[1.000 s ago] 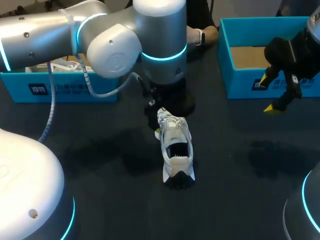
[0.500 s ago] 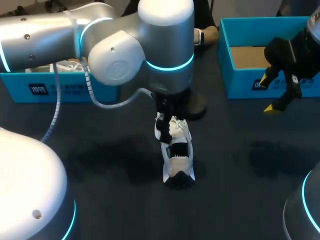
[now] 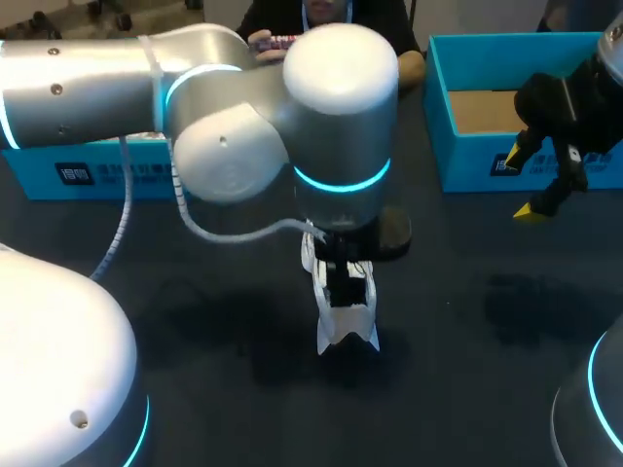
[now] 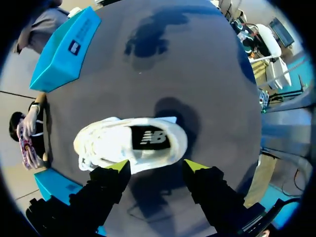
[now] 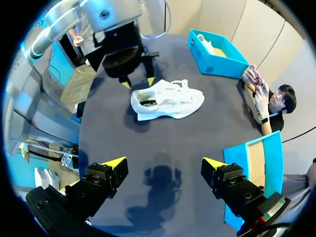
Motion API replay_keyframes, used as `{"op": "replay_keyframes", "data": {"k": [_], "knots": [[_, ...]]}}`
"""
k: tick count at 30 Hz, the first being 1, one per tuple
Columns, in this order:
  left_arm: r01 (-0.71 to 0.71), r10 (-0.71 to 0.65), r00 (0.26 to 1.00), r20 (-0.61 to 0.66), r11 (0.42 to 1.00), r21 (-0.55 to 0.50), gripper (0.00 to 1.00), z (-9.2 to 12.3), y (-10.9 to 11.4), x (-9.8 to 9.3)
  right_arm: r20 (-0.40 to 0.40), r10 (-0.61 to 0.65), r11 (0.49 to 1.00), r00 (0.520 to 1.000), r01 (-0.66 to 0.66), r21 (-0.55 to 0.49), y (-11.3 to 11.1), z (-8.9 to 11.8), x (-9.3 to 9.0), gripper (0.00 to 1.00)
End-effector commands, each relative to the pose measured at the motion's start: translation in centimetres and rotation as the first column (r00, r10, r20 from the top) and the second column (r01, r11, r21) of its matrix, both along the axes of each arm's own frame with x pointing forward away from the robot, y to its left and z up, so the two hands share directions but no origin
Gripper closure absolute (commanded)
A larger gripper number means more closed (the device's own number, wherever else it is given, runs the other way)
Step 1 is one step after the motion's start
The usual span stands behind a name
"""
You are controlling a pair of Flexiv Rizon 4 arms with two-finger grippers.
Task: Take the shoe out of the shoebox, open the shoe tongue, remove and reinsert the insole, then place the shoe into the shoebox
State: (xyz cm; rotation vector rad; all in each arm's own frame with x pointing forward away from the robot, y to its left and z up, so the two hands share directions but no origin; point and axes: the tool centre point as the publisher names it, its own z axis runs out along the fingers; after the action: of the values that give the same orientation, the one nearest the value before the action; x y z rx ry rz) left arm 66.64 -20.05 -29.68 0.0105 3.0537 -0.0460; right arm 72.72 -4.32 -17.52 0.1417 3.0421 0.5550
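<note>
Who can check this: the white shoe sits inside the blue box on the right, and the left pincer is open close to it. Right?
Wrong in one point. The shoe is not in the box; it stands out on the dark table, as the right wrist view shows. The left pincer is indeed open close to it.

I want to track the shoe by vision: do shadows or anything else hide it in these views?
Head view: the left arm covers the front of the shoe. Left wrist view: shoe nearly whole, one dark shadow just beyond it. Right wrist view: shoe unblocked; a shadow lies on the table short of it.
</note>
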Motion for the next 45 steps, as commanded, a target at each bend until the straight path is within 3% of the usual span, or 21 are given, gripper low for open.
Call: {"op": "replay_keyframes", "data": {"k": [1,7,16,27,37,42,45], "knots": [[0.01,-0.01,1.0,0.0,1.0,0.006,0.27,-0.9,-0.5,-1.0,-0.002,0.0,1.0,1.0,0.0,-0.002,0.1,-0.1,0.1,0.0],[-0.002,0.002,1.0,-0.01,1.0,0.008,0.24,-2.0,-0.7,-1.6,-0.002,0.0,1.0,1.0,0.0,-0.002,0.1,-0.1,0.1,0.0],[-0.032,0.032,0.999,0.002,0.999,0.016,0.27,-5.0,-1.0,-2.2,-0.002,0.0,1.0,1.0,0.0,-0.002,0.1,-0.1,0.1,0.0],[-0.062,0.061,0.998,-0.028,0.998,-0.017,0.21,-7.0,-1.3,-2.4,-0.002,0.0,1.0,1.0,0.0,-0.002,0.1,-0.1,0.1,0.0],[-0.063,0.062,0.998,-0.023,0.997,-0.035,0.21,-8.4,-1.4,-2.6,-0.002,0.0,1.0,1.0,0.0,-0.002,0.1,-0.1,0.1,0.0],[-0.073,0.073,0.997,-0.009,0.997,-0.021,0.31,-9.0,-1.6,-3.0,-0.002,0.0,1.0,1.0,0.0,-0.002,0.1,-0.1,0.1,0.0],[-0.081,0.081,0.997,-0.004,0.997,-0.017,0.51,-9.5,-1.6,-3.1,-0.002,0.0,1.0,1.0,0.0,-0.002,0.1,-0.1,0.1,0.0]]}}
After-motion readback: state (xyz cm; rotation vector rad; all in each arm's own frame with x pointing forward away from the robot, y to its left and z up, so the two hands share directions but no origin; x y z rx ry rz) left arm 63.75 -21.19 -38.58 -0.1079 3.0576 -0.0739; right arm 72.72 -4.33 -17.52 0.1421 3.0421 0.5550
